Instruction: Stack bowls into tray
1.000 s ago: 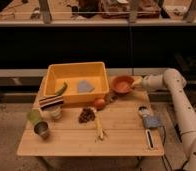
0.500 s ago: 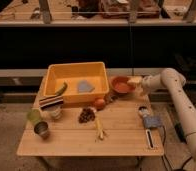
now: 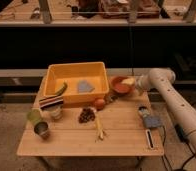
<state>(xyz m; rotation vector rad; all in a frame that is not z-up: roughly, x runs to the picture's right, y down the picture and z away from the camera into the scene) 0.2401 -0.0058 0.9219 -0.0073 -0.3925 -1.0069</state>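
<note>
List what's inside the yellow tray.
A green item and a grey piece lie in the tray; its near wall hides some floor. The tool is at the orange-red bowl.

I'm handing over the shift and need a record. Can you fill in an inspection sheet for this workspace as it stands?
Surface: wooden table, level, carrying many items.
Job's things: yellow tray at the back, holding a green item and a grey item; orange-red bowl on the table right of the tray; brown bowl not made out.
Clutter: green cup, metal cup, orange fruit, dark cluster, blue object.
Grippers: pincer at the bowl's right rim.
Cables: possibly one dark cable beside the arm.
Surroundings: cluttered shelf behind.
</note>
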